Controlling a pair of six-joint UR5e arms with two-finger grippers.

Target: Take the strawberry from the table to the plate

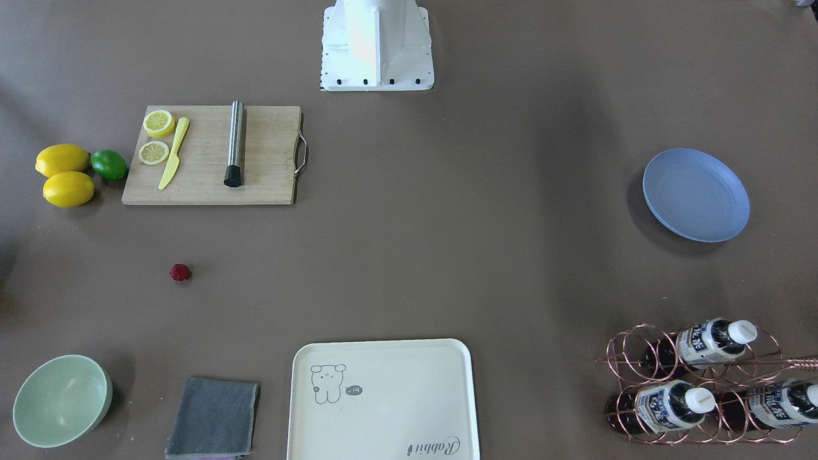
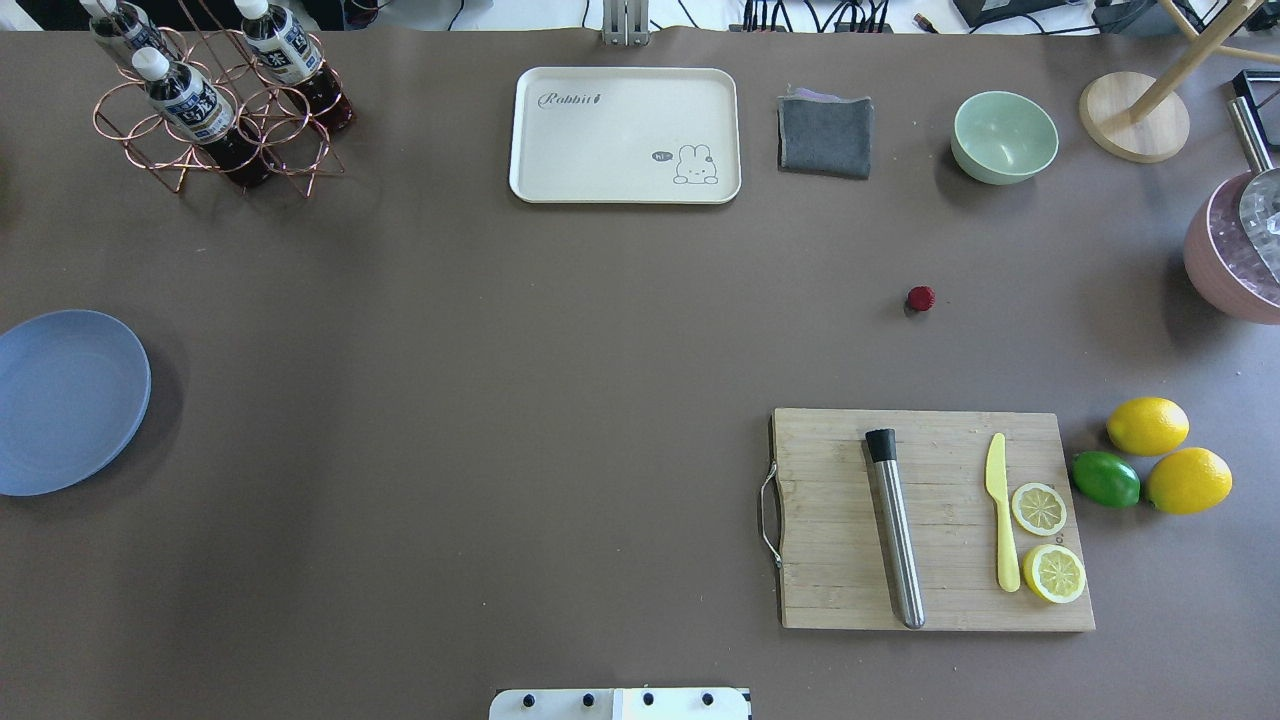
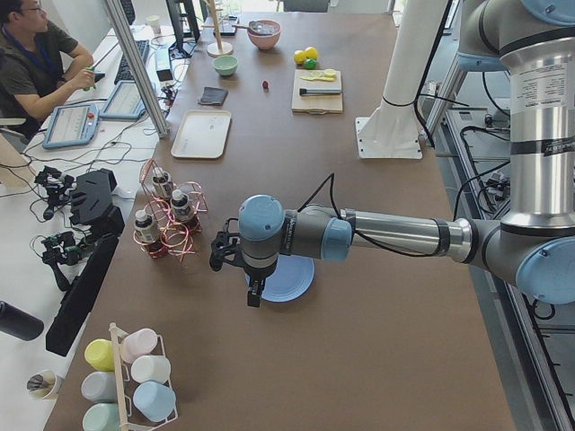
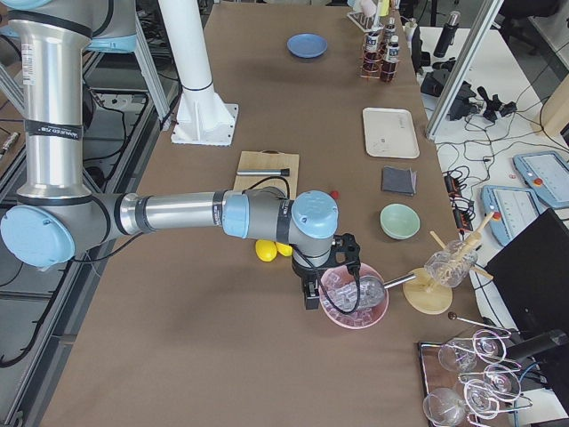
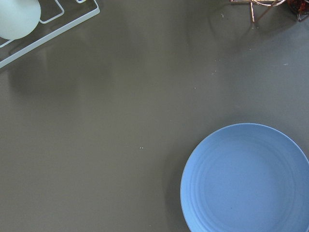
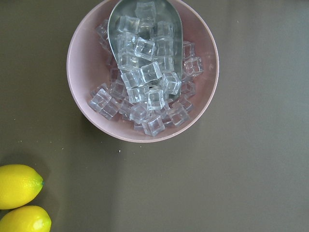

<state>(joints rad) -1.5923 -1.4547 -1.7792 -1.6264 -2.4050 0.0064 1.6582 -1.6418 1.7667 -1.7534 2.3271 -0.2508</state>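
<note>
The left gripper [image 3: 255, 294] hangs by the edge of the blue plate [image 3: 295, 275], spread open; the strawberry [image 2: 921, 297] lies on the table [image 2: 500, 350] well apart from it, nearer the right gripper [image 4: 310, 297]; that one hangs by a pink ice bowl [image 4: 373, 316], its jaws equally open.

The brown bench [image 2: 520, 340] carries a strawberry [image 2: 921, 297], plate [image 2: 60, 400], board [image 2: 830, 520] (wooden, handled), tray [image 2: 620, 140], cloth [image 2: 825, 135], bowl [image 2: 1004, 137], lemons [image 2: 1147, 425], lime [image 2: 1105, 479] and bottle rack [image 2: 150, 128].
</note>
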